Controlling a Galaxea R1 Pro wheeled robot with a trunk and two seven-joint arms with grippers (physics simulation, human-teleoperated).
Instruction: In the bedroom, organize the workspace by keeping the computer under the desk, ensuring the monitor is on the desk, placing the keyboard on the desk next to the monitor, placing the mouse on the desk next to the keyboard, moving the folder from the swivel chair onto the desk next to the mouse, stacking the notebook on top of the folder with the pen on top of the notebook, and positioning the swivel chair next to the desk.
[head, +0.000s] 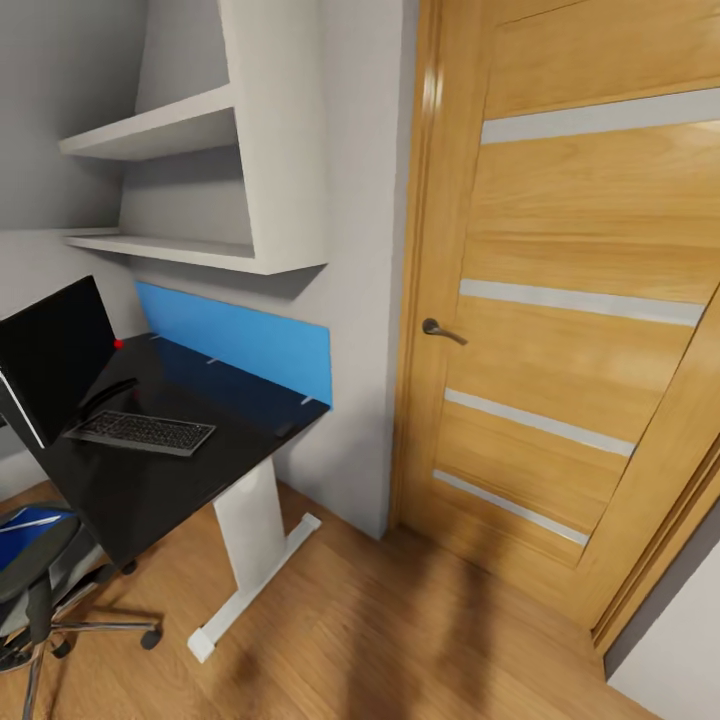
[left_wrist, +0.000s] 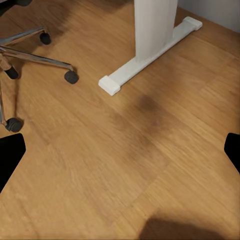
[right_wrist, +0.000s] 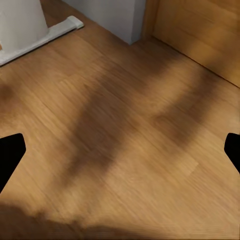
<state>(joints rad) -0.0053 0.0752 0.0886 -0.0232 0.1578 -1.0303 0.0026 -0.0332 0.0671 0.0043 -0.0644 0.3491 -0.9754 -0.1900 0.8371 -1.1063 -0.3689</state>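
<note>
Head view: we see the desk with the monitor standing at its left end and the keyboard lying just in front of it, so both look placed. The blue folder lies on the swivel chair seat beside the desk, not yet moved.

Left wrist view: left claw spread wide, empty, above the floor near the chair castors; we judge it parked while driving.

Right wrist view: right claw likewise wide and empty.

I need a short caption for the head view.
Monitor and keyboard on black desk; blue folder on swivel chair.
</note>
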